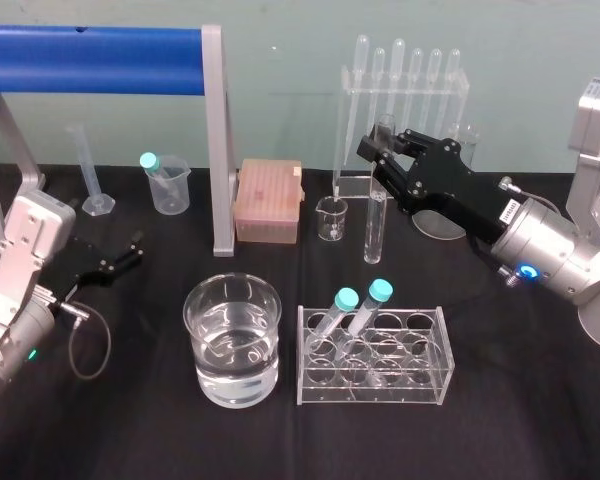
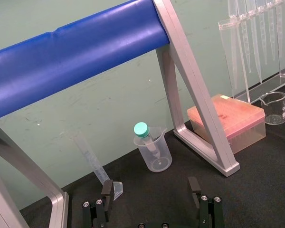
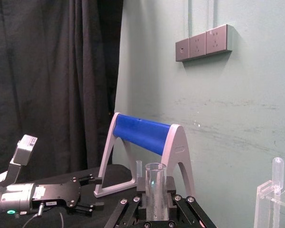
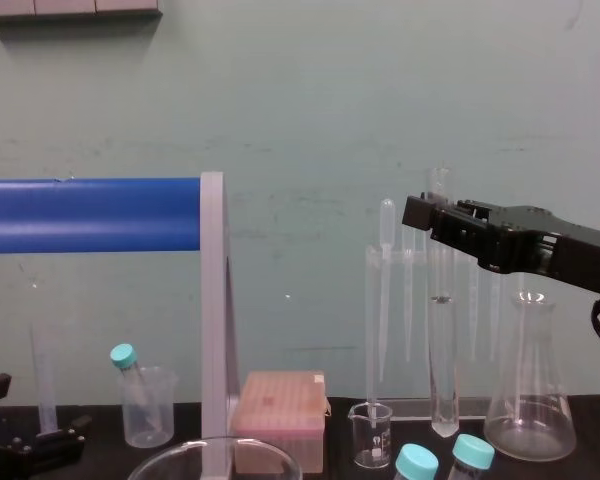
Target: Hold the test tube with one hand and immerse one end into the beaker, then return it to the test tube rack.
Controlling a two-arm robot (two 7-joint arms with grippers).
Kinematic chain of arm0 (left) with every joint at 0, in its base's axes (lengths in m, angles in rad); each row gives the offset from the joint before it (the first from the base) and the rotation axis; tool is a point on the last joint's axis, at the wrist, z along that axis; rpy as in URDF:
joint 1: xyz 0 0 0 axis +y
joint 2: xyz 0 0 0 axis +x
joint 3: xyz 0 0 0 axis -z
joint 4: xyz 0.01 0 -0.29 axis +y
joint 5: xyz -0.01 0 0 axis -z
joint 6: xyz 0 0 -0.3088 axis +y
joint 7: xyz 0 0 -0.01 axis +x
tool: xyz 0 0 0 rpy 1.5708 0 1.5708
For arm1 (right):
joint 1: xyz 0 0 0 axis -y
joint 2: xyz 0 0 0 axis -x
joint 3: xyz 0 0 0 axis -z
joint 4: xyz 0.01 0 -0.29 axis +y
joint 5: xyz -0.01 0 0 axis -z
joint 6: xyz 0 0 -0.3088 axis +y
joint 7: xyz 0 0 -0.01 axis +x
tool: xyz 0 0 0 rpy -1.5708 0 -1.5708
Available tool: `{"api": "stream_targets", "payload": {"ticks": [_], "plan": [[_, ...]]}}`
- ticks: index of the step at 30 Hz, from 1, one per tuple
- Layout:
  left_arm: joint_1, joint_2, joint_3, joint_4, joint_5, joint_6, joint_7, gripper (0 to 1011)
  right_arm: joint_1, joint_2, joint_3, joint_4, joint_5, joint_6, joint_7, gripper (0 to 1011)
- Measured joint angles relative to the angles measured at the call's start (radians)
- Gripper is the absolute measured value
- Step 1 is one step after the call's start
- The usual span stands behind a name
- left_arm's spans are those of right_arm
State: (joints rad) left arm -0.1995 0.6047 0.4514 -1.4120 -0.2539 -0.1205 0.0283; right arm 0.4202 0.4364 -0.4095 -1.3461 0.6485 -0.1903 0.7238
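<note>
Head view shows the right hand point(image 1: 382, 150) shut tight on the test tube point(image 1: 376, 225), gripping it near the top. The tube stands straight up, with its open end up and its round end down. It is held over the back part of the black worktop point(image 1: 130, 420), just beside a small glass beaker point(image 1: 331, 220) that sits at its 9 o'clock. I cannot tell if the round end touches the worktop. The big beaker point(image 1: 270, 350) has water in it and stands near the front. From this beaker, the test tube is at about 1 o'clock and well apart from it. The test tube rack point(image 1: 420, 385) is at the beaker's 3 o'clock, just beside it, and holds two teal-capped tubes point(image 1: 346, 298) that lean to the right. The test tube is at the rack's 12 o'clock, farther back. The left hand point(image 1: 132, 248) rests low at the beaker's 10 o'clock. Its two fingers are spread wide and it holds nothing.
</note>
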Motion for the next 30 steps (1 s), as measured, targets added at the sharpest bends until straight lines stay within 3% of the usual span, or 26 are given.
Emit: {"api": "stream_targets", "payload": {"ticks": [9,14,24,30], "plan": [[0.000,0.000,0.000,0.000,0.000,0.000,0.000,1000,0.000,0.000,-0.001,0.000,0.000,0.000,0.000,227],[0.000,0.000,0.000,0.000,0.000,0.000,0.000,1000,0.025,-0.003,-0.009,0.010,0.014,-0.003,0.035,228],[0.000,0.000,0.000,0.000,0.000,0.000,0.000,1000,0.140,-0.060,-0.075,0.048,0.066,-0.028,0.189,227],[0.000,0.000,0.000,0.000,0.000,0.000,0.000,1000,0.186,-0.099,-0.137,0.055,0.099,-0.020,0.276,228]]}}
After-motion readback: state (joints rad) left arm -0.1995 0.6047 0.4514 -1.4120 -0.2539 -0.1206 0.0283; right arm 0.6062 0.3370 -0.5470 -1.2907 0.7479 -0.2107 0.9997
